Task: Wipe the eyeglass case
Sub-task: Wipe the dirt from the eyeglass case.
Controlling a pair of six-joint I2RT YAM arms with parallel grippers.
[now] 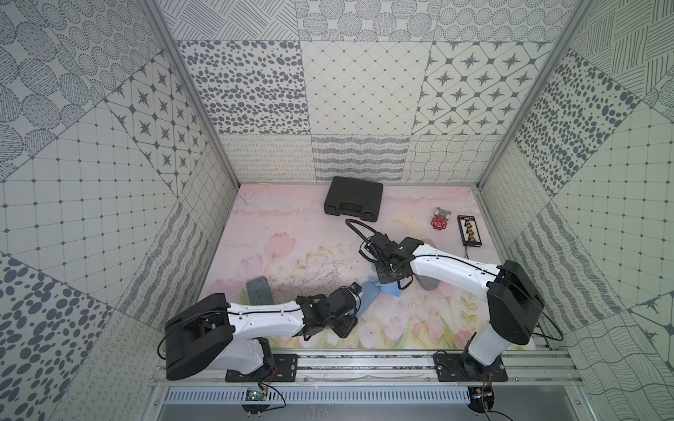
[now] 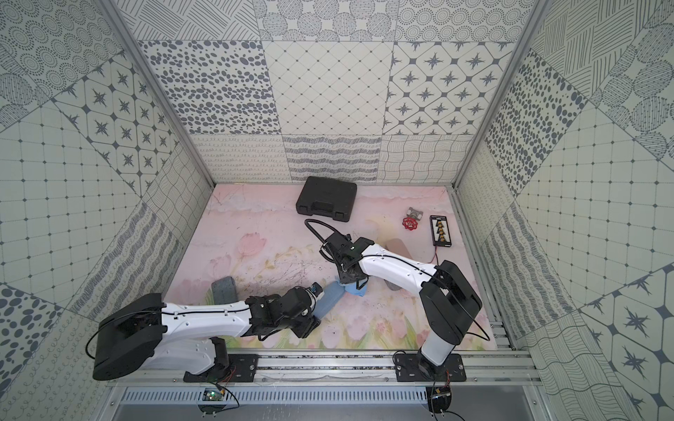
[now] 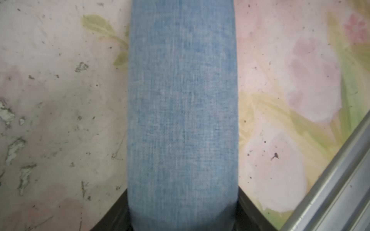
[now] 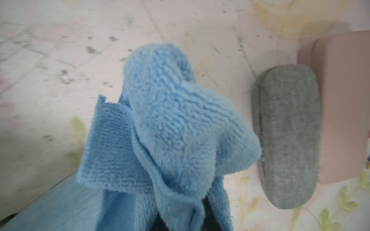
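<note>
Closest in both top views sits the metal rail (image 1: 364, 364) carrying both arm bases, along the table (image 1: 291, 233) edge at 6 o'clock. Just past it, the left tool (image 1: 359, 310) pinches the blue eyeglass case (image 1: 366, 300), which juts from the tool toward 1 o'clock. At that far end the right tool (image 1: 388, 280), pressed together on a blue cloth (image 1: 390, 290), holds the cloth at the case; whether they touch cannot be told. A grey case (image 1: 259, 289) lies at 9 o'clock of the left tool, and a second grey case (image 1: 428, 283) shows under the right arm. A black toolbox (image 1: 353, 198), red valve (image 1: 437, 223) and connector board (image 1: 469, 231) sit toward 12 and 1 o'clock near the walls. Bare table spreads at 10 to 11 o'clock.

From the left wrist, the blue eyeglass case (image 3: 182, 110) fills the middle, with a dark finger (image 3: 112, 220) on each side of its near end and bare table on both flanks.

From the right wrist, the blue cloth (image 4: 180, 130) hangs bunched over an edge of the blue eyeglass case (image 4: 60, 206). The second grey case (image 4: 288, 136) lies just beside a pink case (image 4: 344, 104).
</note>
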